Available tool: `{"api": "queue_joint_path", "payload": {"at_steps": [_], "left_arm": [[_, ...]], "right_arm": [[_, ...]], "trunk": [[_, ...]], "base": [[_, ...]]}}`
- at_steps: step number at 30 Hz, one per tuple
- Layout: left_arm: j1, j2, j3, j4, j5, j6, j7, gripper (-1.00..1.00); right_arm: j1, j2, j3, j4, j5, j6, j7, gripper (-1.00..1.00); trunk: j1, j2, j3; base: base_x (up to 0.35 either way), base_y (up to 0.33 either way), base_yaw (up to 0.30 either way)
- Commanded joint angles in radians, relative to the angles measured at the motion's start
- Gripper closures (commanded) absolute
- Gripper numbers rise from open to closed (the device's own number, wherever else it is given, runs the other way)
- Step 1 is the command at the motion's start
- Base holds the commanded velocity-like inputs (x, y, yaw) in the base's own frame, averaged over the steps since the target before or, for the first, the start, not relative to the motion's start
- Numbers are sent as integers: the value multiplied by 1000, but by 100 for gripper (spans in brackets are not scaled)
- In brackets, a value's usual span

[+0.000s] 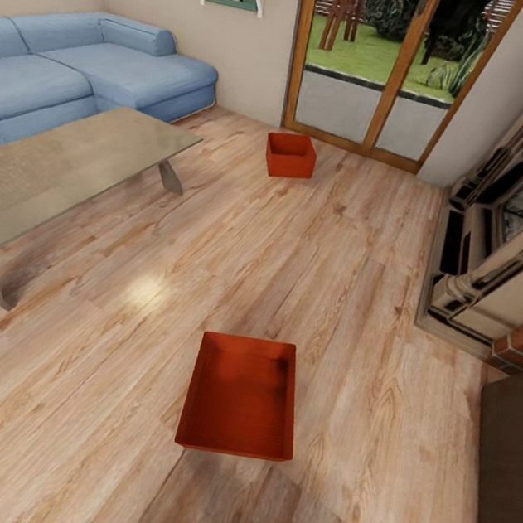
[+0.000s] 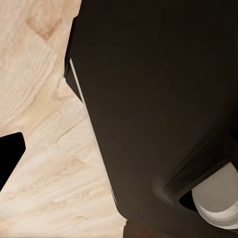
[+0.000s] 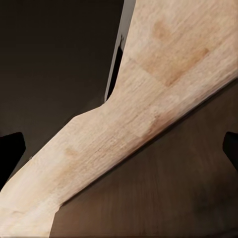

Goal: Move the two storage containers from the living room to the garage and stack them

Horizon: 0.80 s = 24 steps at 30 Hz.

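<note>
living room (image 1: 298, 242): light wood plank floor runs across the head view; both bins are here, so the robot is at the starting end of the job
blue sofa (image 1: 89, 68): along the far left wall, behind the table
grey-beige coffee table (image 1: 58, 164): left of the open floor, well apart from both bins
wood-framed glass doors (image 1: 390, 71): far wall, lawn visible through them
near storage container (image 1: 242, 395): red-orange, open side up and empty, resting flat on the planks just in front of the robot, centre of the head view
far storage container (image 1: 291, 155): the same colour, upright and empty, on the planks near the glass doors, well apart from the near one
left gripper: its wrist view looks past a dark body of the robot down to plank floor; I cannot tell whether the fingers are apart or together
right gripper: its wrist view gives dark bodywork and plank floor; finger state cannot be told
done: nothing yet, judging by both bins sitting untouched on the living-room floor
left: pick up 2 bins, carry them to the garage, set 1 on the concrete, stack the other on it
</note>
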Motion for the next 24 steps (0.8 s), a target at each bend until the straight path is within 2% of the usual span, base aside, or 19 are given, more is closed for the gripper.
{"api": "queue_joint_path", "payload": {"at_steps": [1, 8, 24], "left_arm": [[0, 0, 0, 0, 3, -3, 0, -100], [0, 0, 0, 0, 3, -3, 0, -100], [0, 0, 0, 0, 3, -3, 0, -100]], "right_arm": [[-1, 0, 8, 3, -10, -6, 4, -100], [-1, -1, 9, 2, -9, -6, 5, -100], [-1, 0, 10, 2, -8, -6, 4, -100]], "trunk": [[0, 0, -2], [0, 0, -11], [0, 0, -12]], "base": [[0, 0, 0], [0, 0, 0], [0, 0, 0]]}}
